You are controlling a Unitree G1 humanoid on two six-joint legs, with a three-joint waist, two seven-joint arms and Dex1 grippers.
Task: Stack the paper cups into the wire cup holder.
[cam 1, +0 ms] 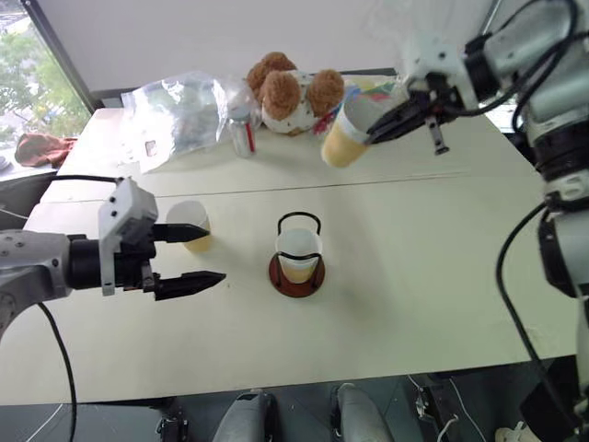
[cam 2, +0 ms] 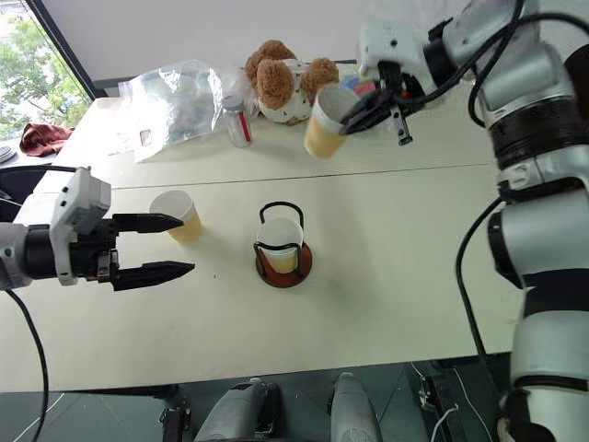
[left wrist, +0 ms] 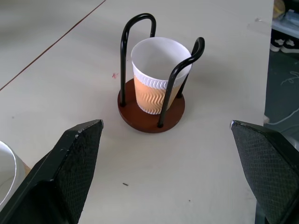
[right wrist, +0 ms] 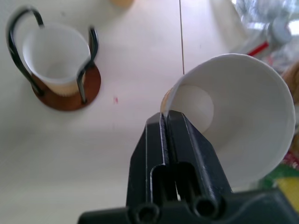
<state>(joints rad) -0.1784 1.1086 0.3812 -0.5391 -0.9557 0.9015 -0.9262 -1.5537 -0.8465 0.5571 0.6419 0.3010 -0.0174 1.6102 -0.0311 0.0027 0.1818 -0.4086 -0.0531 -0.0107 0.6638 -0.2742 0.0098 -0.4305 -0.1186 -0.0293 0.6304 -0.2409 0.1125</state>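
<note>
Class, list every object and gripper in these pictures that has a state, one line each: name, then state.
Black wire cup holder on a reddish-brown disc base: upright, one cup inside.
Pale yellow-tan paper cup in the holder: upright, seated.
Second paper cup, on the table: upright, free.
Third paper cup: lifted, tilted, pinched at the rim.
Left gripper: jaws open, empty.
Right gripper: jaws shut on the third cup.

A big pale table (cam 1: 414, 304) fills the room, with a thin line across it. Behind it is a white wall (cam 1: 184, 37). A window (cam 1: 28, 74) shows green trees.
</note>
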